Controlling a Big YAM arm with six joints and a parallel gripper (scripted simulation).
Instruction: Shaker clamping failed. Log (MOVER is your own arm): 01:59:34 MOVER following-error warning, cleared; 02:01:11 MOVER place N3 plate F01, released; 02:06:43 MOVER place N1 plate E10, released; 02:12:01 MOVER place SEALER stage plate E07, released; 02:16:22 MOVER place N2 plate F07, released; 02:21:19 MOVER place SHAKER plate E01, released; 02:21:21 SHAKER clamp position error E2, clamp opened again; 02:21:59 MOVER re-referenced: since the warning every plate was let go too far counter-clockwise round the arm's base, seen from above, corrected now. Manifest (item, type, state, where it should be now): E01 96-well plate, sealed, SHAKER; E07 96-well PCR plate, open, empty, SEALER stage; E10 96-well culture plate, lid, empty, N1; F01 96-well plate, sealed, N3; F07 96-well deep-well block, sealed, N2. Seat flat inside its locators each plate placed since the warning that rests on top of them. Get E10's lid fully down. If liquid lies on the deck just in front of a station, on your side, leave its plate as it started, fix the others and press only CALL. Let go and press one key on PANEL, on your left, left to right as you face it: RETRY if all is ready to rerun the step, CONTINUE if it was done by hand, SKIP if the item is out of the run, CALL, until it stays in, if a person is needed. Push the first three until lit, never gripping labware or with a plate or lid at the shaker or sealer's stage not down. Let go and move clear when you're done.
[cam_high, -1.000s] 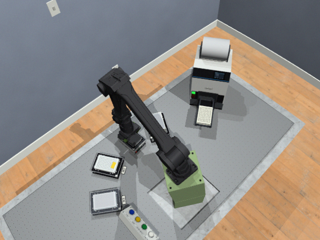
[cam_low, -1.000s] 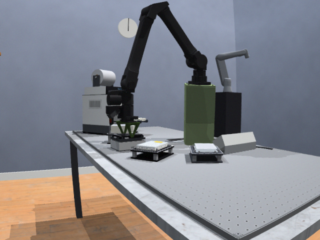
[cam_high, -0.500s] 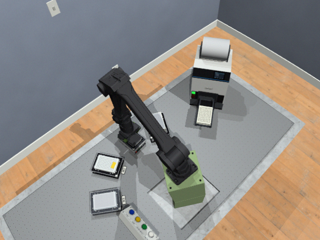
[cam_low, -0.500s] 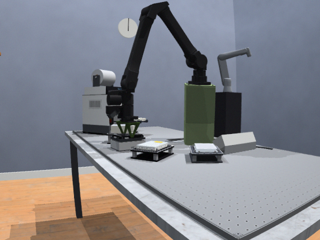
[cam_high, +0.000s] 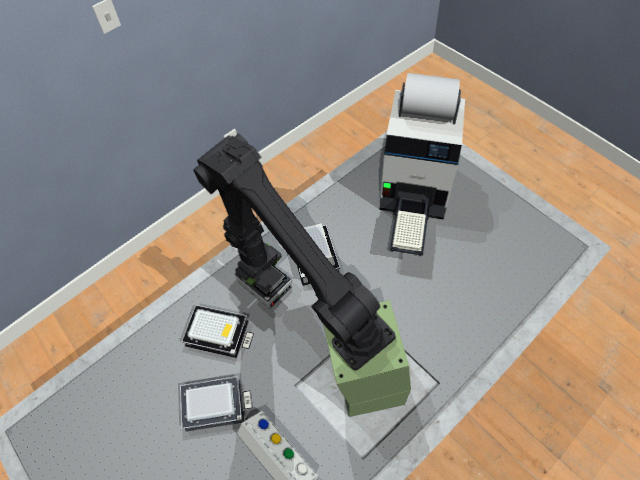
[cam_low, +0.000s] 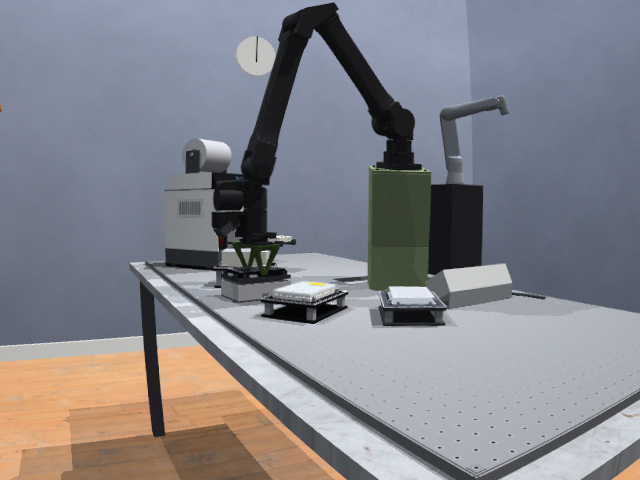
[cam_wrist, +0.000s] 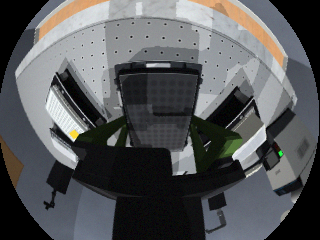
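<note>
My gripper (cam_high: 262, 272) hangs straight down over the shaker, left of my green pedestal (cam_high: 373, 361). Its green fingers (cam_low: 255, 258) are shut on the long sides of a dark sealed plate (cam_wrist: 159, 103), low over the shaker's top (cam_low: 248, 286). I cannot tell whether the plate lies flat inside the locators. A white plate with a yellow patch (cam_high: 214, 329) sits on a nest in front of the shaker. Another white plate (cam_high: 209, 401) sits on the nearest nest. An open white plate (cam_high: 409, 230) lies on the sealer's stage.
The sealer (cam_high: 422, 149) stands at the far right with a green lamp. A fourth nest (cam_high: 321, 242) is partly hidden behind my arm. The key panel (cam_high: 276, 446) carries blue, yellow, green and white keys. A grey arm on a black pedestal (cam_low: 455, 206) stands behind mine.
</note>
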